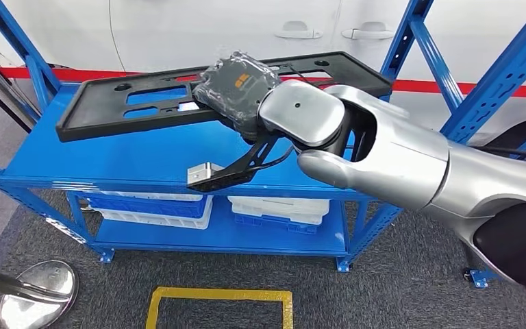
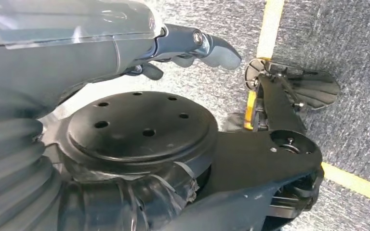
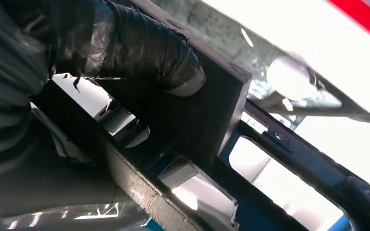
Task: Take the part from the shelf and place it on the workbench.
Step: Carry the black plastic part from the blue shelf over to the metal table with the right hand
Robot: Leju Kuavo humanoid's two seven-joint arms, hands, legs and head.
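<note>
One long black plastic frame (image 1: 178,103) is held above the blue shelf (image 1: 123,161), upper centre. My right hand (image 1: 236,86) grips its middle. My left hand (image 2: 192,48) hangs with fingers apart, holding nothing.

White and blue bins (image 1: 152,208) sit on the lower level, left, with another stack (image 1: 279,210) to their right. A yellow floor outline (image 1: 220,296) lies near. A round metal base (image 1: 39,293) stands near left. A white car body (image 1: 198,31) stands beyond.

Black part (image 1: 144,103) held above blue shelf (image 1: 130,161)
</note>
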